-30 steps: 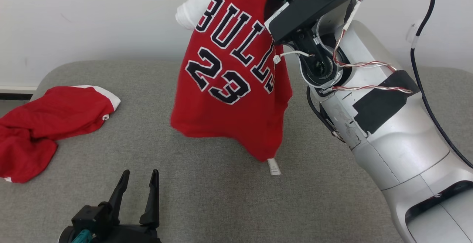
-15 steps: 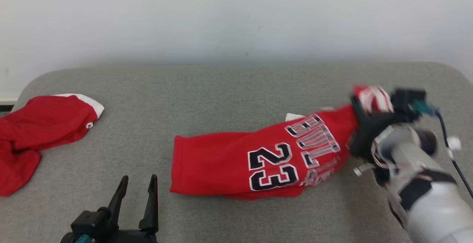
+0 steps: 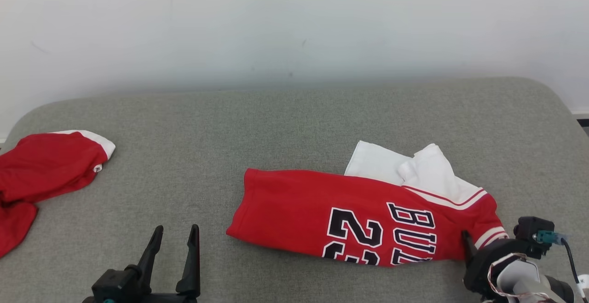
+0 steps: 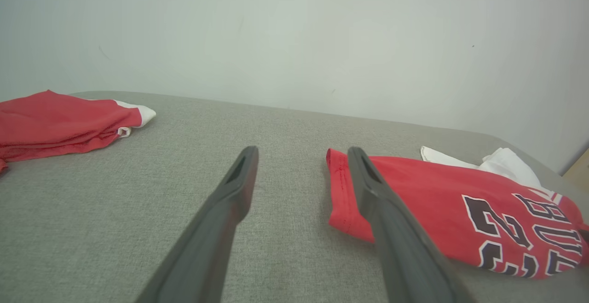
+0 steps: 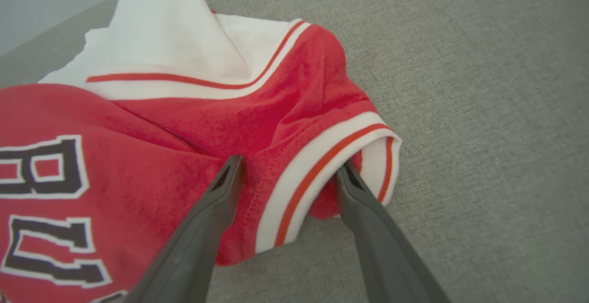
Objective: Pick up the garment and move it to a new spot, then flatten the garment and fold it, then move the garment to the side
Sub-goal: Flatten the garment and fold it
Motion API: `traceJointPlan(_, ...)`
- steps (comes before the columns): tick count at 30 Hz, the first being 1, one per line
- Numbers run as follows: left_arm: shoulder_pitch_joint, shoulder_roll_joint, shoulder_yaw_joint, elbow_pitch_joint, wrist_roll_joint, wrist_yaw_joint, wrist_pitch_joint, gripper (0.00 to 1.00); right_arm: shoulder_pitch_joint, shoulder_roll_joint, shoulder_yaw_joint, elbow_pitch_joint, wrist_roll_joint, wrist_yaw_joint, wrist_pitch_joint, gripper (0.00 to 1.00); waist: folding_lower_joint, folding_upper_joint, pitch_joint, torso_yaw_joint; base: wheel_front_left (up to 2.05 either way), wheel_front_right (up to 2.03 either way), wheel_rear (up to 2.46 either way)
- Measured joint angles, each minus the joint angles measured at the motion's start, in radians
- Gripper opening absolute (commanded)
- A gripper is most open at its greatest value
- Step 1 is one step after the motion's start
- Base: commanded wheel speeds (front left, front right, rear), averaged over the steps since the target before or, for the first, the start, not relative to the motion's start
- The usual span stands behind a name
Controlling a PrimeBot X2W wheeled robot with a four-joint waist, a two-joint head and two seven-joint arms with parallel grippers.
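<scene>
The garment (image 3: 322, 206) is a red jersey with black "BULLS 23" lettering and white sleeves. It lies crumpled lengthwise on the grey padded surface (image 3: 294, 123), right of the middle. My right gripper (image 3: 481, 243) sits low at the jersey's right end. In the right wrist view that gripper (image 5: 290, 165) is open, its fingers straddling the striped ribbed edge of the garment (image 5: 184, 123), which rests loosely between them. My left gripper (image 3: 176, 229) stands open at the lower left, holding nothing. In the left wrist view it (image 4: 302, 152) points past the hem of the garment (image 4: 437, 206).
A second red garment with white trim (image 3: 46, 165) lies bunched at the surface's far left edge, seen too in the left wrist view (image 4: 60, 123). A pale wall (image 3: 294, 26) runs behind the surface. Bare grey padding lies between the two garments.
The jersey hung high from my shut right gripper, then came down to the right and now lies on the surface. The right gripper has opened. The head view has shifted; the left gripper stayed put.
</scene>
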Motion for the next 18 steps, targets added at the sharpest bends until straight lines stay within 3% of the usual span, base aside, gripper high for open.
traceJointPlan(4,0.005,-0.002,-0.004,0.001,0.0,0.0,0.0,1.0,0.023,-0.02,0.003,0.001,-0.03,0.0,0.02,1.0,0.0,0.0,-0.014,0.0,0.0,0.0,0.0)
traceJointPlan(13,0.038,-0.004,-0.005,-0.007,0.0,0.007,0.0,1.0,0.047,-0.137,-0.058,0.003,-0.137,0.0,0.062,1.0,0.0,0.0,-0.04,0.008,0.0,0.0,0.0)
traceJointPlan(18,0.043,-0.002,-0.001,-0.016,-0.002,0.014,0.0,1.0,-0.017,-0.152,-0.093,0.006,-0.19,0.0,0.076,1.0,0.0001,0.0,-0.043,0.014,0.0,0.0,0.0)
